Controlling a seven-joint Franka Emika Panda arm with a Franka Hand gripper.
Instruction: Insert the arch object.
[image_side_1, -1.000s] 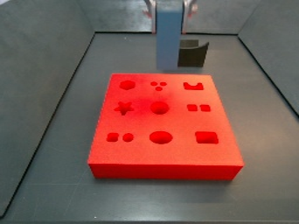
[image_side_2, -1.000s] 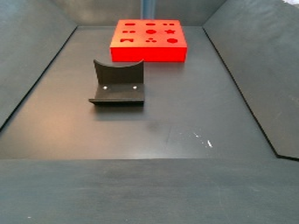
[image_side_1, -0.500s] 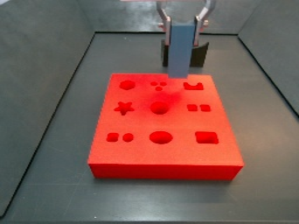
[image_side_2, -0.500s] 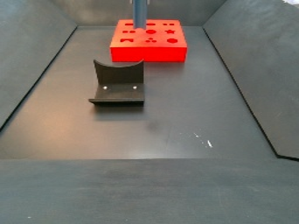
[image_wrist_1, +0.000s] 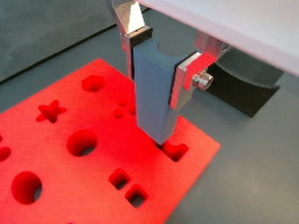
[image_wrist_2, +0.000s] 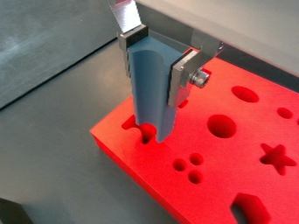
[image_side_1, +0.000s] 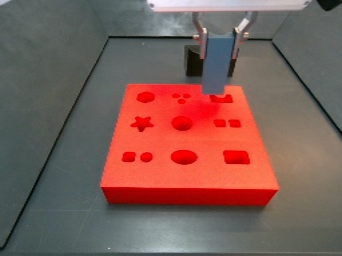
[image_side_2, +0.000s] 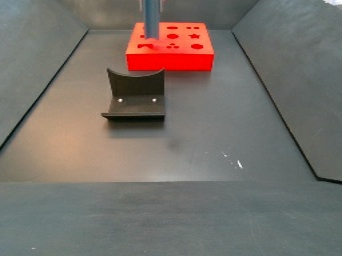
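Note:
My gripper (image_side_1: 221, 42) is shut on the arch object (image_side_1: 221, 65), a tall blue-grey slab held upright. It hangs over the far right corner of the red board (image_side_1: 160, 165). Its lower end is at the arch-shaped hole (image_side_1: 223, 99); I cannot tell whether it has entered. In both wrist views the silver fingers (image_wrist_1: 186, 77) (image_wrist_2: 184, 77) clamp the slab (image_wrist_1: 155, 96) (image_wrist_2: 149, 87) near its top, and the hole (image_wrist_1: 176, 151) (image_wrist_2: 142, 134) shows just under it. In a side view the slab (image_side_2: 150, 20) stands over the board (image_side_2: 181, 60); the gripper is above that frame.
The board has several other cut-out holes, such as a star (image_side_1: 142, 124) and a circle (image_side_1: 185, 157). The dark fixture (image_side_2: 135, 95) stands on the floor apart from the board and shows in a wrist view (image_wrist_1: 251, 87). Grey walls enclose the floor.
The gripper has carried the arch object to the right and down, from high over the board to its far right corner, ending with its lower end at the arch-shaped hole.

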